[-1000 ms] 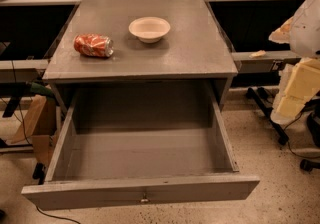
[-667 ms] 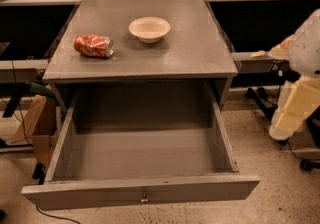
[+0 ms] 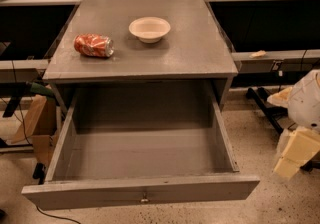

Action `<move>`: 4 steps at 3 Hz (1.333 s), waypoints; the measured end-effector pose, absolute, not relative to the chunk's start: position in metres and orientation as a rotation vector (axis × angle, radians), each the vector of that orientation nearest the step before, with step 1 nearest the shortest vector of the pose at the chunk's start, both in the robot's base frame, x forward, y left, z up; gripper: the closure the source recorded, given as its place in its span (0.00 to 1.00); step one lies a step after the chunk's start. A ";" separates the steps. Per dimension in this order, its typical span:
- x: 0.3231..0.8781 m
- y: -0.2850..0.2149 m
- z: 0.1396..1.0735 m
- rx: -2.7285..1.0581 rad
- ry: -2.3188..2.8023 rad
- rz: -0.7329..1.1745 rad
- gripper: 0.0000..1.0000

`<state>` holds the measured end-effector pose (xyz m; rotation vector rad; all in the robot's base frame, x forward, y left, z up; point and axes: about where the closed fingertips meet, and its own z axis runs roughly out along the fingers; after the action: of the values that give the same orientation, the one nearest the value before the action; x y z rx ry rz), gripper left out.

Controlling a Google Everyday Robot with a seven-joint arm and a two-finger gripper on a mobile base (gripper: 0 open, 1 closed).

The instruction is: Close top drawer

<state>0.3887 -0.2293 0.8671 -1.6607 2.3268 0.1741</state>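
Note:
The top drawer [image 3: 100, 193] is pulled far out of the grey cabinet toward me. It is wide, deep and empty inside, and its plain grey front panel has a small metal knob [image 3: 144, 199] at the centre. The two lower drawers are hidden below it. My gripper [image 3: 295, 152], cream-coloured at the end of a white arm [image 3: 306, 100], hangs at the right edge of the view. It is to the right of the drawer's front right corner and apart from it, touching nothing.
On the cabinet top [image 3: 195, 53] a crushed red can [image 3: 93, 45] lies on its side at the left and a white bowl [image 3: 149, 29] stands at the back centre. A cardboard box [image 3: 32, 125] stands left of the cabinet. Dark desks line the back.
My arm has dropped lower and drawn toward the right edge of the view. The drawer, can and bowl have not moved.

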 end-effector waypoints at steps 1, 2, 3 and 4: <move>0.368 -0.235 0.830 -1.632 2.376 0.259 0.19; 0.350 -0.229 0.795 -1.621 2.400 0.356 0.42; 0.335 -0.212 0.761 -1.622 2.398 0.463 0.65; 0.323 -0.199 0.727 -1.619 2.419 0.559 0.89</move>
<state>0.3227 -0.1988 0.7270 -1.6194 2.4190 0.5594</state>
